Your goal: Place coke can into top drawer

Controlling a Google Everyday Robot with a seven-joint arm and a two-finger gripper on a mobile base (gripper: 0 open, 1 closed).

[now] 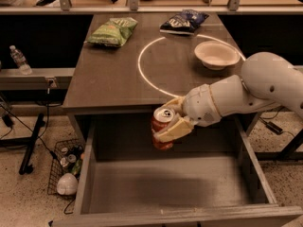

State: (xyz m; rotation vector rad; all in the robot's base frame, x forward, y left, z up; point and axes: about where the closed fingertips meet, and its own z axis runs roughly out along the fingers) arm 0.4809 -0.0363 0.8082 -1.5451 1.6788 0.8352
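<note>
End effector [171,129] clamped on coke can [160,118], above top drawer [165,186] rear. Advise: lower straight, hold upright, release on floor.

Red coke can [160,123] upright between the gripper [169,123] jaws, above the open grey top drawer [165,186].
</note>
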